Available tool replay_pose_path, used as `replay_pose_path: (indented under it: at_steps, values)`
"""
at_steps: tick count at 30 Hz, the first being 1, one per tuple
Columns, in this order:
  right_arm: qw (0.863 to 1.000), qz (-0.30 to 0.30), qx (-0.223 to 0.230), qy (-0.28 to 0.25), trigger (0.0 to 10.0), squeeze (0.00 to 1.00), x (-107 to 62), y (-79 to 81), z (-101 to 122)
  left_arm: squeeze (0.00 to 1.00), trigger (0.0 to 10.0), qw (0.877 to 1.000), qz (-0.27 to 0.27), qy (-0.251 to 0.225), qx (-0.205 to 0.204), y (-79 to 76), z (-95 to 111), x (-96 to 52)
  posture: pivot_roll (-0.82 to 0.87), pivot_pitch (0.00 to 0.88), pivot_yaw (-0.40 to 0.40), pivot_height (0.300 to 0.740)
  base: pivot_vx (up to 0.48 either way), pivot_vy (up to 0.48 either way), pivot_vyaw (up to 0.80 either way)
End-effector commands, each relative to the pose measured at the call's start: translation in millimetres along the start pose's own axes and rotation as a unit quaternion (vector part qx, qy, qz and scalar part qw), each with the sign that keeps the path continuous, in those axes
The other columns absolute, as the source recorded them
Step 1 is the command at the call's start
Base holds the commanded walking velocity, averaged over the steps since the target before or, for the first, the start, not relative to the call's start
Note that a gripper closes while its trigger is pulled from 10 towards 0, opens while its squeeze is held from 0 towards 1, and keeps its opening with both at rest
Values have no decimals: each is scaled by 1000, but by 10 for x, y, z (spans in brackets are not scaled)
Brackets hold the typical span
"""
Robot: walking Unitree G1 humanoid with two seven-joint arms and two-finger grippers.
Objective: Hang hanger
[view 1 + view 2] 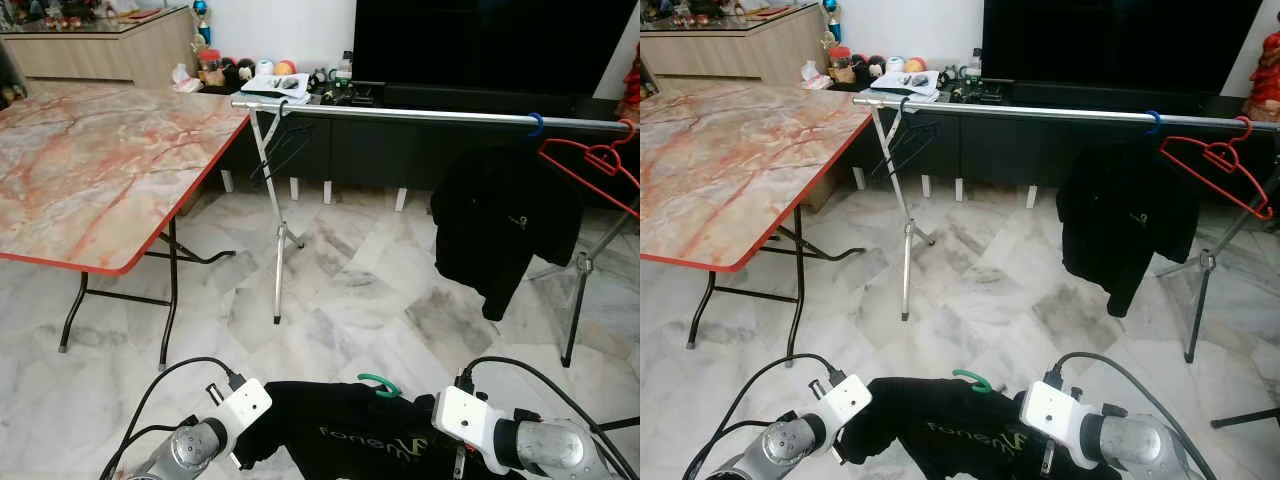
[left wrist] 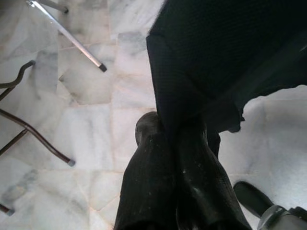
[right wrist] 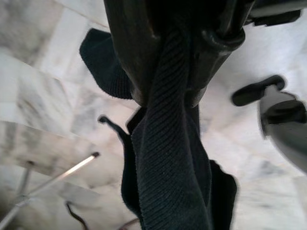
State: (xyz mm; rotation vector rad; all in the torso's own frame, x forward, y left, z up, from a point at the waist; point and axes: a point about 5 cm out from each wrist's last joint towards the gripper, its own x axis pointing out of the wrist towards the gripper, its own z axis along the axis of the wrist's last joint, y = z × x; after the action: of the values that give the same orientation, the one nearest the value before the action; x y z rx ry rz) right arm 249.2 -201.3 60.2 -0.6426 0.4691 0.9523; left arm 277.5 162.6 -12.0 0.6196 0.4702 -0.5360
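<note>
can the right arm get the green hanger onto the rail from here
Probably not yet: the rail stands well ahead across open floor, while the right gripper holds the black shirt with the green hanger low by the body.

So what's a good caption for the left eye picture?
Both grippers hold a black shirt on a green hanger, facing the rail.

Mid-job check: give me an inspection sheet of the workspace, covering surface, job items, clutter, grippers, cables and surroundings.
Surface: marble-tile floor; marble-top folding table on the robot's left.
Job's things: black shirt on a green hanger, held low between the arms; silver rail ahead.
Clutter: black garment and empty red hanger hang at the rail's right end.
Grippers: left gripper shut on the shirt's cloth; right gripper shut on the cloth too.
Cables: black cables loop from both wrists.
Surroundings: TV and low console behind the rail.
</note>
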Motion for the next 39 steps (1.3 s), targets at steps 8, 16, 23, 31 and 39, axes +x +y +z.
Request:
replay_pose_path:
  at_steps: [8, 16, 23, 31, 39]
  values:
    - [984, -165, 29, 59, 10000, 0, 67, -268, -99, 0, 0, 992, 99, 74, -25, 212, -212, -79, 50, 68, 23, 740, 0, 0, 0]
    - [937, -300, 165, 71, 10000, 0, 76, -384, -205, 0, 0, 972, 180, 135, -74, 362, -371, -163, 54, 68, 21, 740, 0, 0, 0]
    - [846, -401, 350, -19, 10000, 0, 66, -523, -134, 0, 0, 982, 93, 153, -60, 150, -393, -119, 56, 70, 20, 740, 0, 0, 0]
    - [854, -371, 353, -87, 10000, 0, 111, -561, 72, 0, 0, 994, -41, 100, -9, -107, -231, -34, 59, 70, 12, 740, 0, 0, 0]
    - [882, -337, 316, -92, 10000, 0, 169, -482, 98, 0, 78, 996, -69, 60, 1, -127, -93, 6, 60, 71, 9, 740, 0, 0, 0]
